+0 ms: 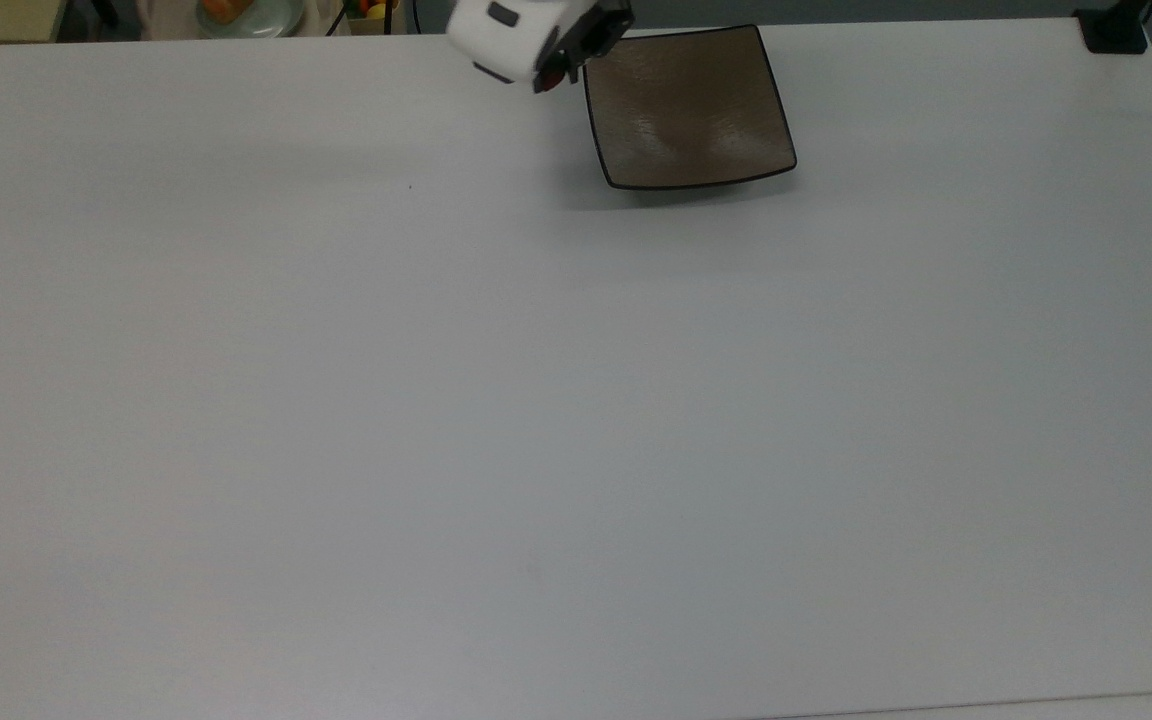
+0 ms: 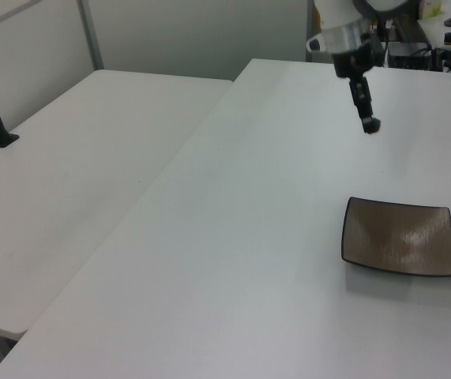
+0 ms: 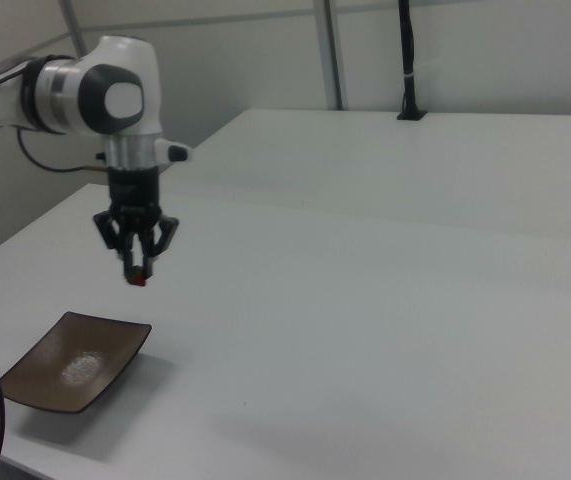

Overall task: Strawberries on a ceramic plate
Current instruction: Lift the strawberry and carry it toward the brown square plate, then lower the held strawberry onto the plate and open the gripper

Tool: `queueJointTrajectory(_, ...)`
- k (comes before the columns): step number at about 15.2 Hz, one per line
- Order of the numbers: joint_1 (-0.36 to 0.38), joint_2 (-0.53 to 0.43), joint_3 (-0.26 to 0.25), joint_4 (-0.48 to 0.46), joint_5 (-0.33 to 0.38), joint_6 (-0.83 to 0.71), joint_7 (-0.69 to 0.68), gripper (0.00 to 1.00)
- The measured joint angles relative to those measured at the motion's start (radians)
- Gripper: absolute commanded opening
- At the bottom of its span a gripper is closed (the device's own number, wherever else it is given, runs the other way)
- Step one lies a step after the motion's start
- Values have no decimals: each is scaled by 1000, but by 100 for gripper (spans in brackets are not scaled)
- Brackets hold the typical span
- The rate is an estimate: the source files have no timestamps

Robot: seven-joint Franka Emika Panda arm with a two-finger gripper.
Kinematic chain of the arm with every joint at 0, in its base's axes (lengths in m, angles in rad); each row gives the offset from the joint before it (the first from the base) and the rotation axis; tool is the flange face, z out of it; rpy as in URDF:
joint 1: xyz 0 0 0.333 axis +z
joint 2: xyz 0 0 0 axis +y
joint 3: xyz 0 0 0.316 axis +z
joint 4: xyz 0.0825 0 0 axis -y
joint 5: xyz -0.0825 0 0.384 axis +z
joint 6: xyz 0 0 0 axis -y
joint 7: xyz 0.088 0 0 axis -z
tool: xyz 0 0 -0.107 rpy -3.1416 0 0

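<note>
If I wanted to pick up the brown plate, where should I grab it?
Grab the plate by one of its raised edges, best near a corner, coming in from the side. It is square and shallow, its rim curls up off the table, and the middle dips, so a pinch from straight above would probably find nothing to close on. The pincer carrying the strawberry hangs above it.

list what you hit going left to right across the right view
plate → gripper holding the strawberry above the table → black pole standing at the far table's back edge
</note>
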State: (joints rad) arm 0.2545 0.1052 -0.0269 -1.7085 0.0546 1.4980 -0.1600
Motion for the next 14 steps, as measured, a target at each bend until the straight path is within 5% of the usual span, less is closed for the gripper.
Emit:
queueJointTrajectory(9,14,-12,144,-150,38,5,100,10)
queueJointTrajectory(14,15,-4,212,-237,39,130,194,10)
